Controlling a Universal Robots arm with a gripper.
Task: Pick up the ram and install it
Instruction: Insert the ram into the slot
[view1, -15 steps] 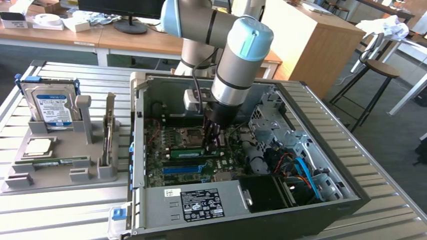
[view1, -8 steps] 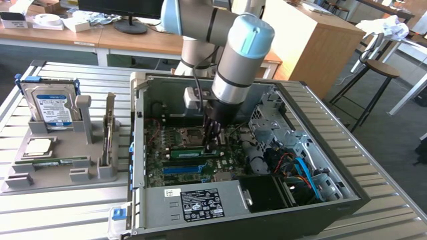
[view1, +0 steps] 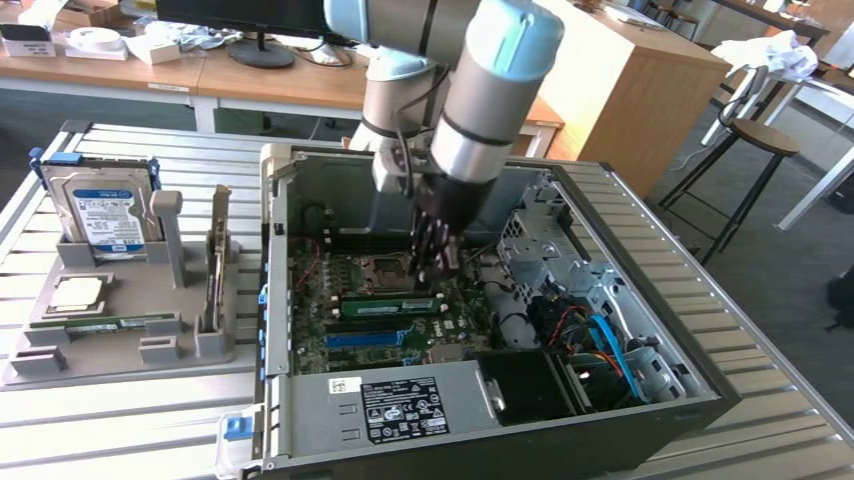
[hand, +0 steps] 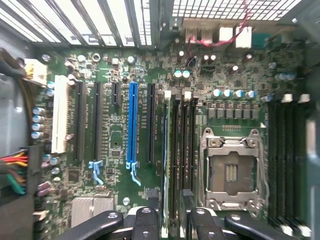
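The ram (view1: 387, 303) seems seated, at six o'clock of the CPU socket (view1: 378, 270) in the exterior view; the gripper (hand: 172, 222) is part open and empty.

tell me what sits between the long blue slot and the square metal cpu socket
Wrist view: between the long blue slot and the metal cpu socket stand a black expansion slot and black memory slots. Exterior view: a green ram stick seated there.

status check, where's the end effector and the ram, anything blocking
End effector open, low over motherboard. Ram standing in slot beside cpu socket, between the fingers. Nothing seen blocking.
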